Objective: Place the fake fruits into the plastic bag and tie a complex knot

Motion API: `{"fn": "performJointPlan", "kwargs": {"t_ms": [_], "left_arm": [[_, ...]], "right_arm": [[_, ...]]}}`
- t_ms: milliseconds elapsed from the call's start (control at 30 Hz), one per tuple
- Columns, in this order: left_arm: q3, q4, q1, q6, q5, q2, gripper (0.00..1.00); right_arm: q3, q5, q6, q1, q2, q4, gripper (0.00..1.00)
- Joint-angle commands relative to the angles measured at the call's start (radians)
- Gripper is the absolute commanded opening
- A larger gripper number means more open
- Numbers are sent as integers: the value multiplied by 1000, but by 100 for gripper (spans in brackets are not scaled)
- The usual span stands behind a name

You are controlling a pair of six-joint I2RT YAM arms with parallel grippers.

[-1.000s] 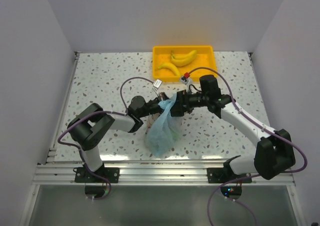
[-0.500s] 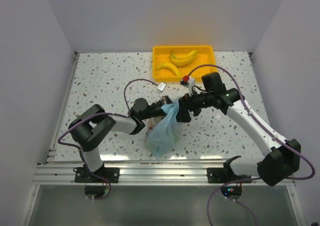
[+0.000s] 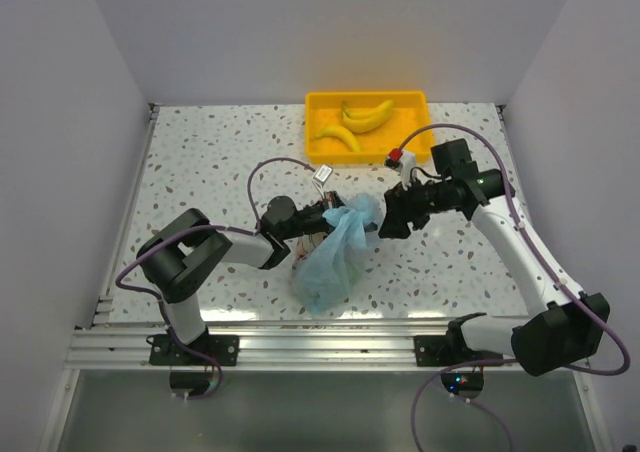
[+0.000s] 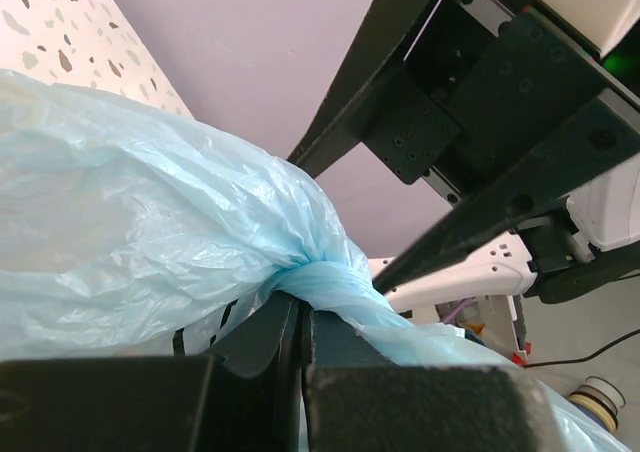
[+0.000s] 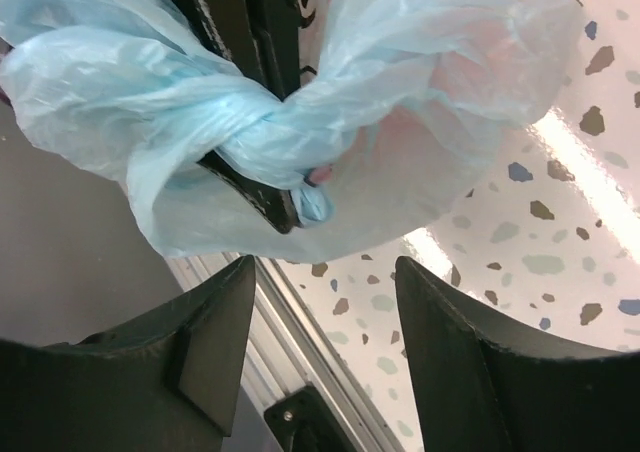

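The light-blue plastic bag point(image 3: 330, 264) stands on the table's middle front, bulging with fruits that are hidden inside. Its neck is twisted into a knot point(image 3: 352, 215). My left gripper point(image 3: 336, 216) is shut on the twisted film just below the knot point(image 4: 322, 278). In the left wrist view the gripper point(image 4: 303, 307) pinches blue plastic between closed jaws. My right gripper point(image 3: 388, 223) is open and empty, just right of the bag and apart from it. In the right wrist view my right gripper point(image 5: 325, 272) faces the knot point(image 5: 262, 124). Three bananas point(image 3: 367, 115) lie in the yellow tray.
The yellow tray point(image 3: 418, 100) stands at the back centre, behind both grippers. The aluminium rail point(image 3: 330, 344) runs along the table's front edge, close below the bag. Grey walls close in both sides and the back.
My right gripper has closed a little and drawn back to the right. The bag's top has puffed out. My left gripper has held its place.
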Motion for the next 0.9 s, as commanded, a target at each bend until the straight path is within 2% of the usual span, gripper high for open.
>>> {"fn": "performJointPlan", "kwargs": {"t_ms": [0,133,300,500,600,700,767,867], "left_arm": [[6,23,1,-15,-1,-24,3],[15,21,1,-18,-3,-19,7],[15,17,0,-32,-3,-21,13],[16,18,1,-44,-6,-23,38],[18,21,1,-47,-4,-24,43],[19,26,1,-49,-6,-24,44],[19,37,1,-49,-1,-21,40],[21,41,0,-49,0,-18,39]], "right_arm": [[43,-59,-62,-22,2,-39,61],[30,-105,22,-20,13,31,57],[13,-129,84,-20,21,95,57],[14,-113,90,-20,33,114,57],[1,-111,95,-20,34,122,54],[-26,-102,86,-20,34,117,54],[-50,-88,87,-18,33,119,57],[-79,-86,102,-18,30,132,60]]}}
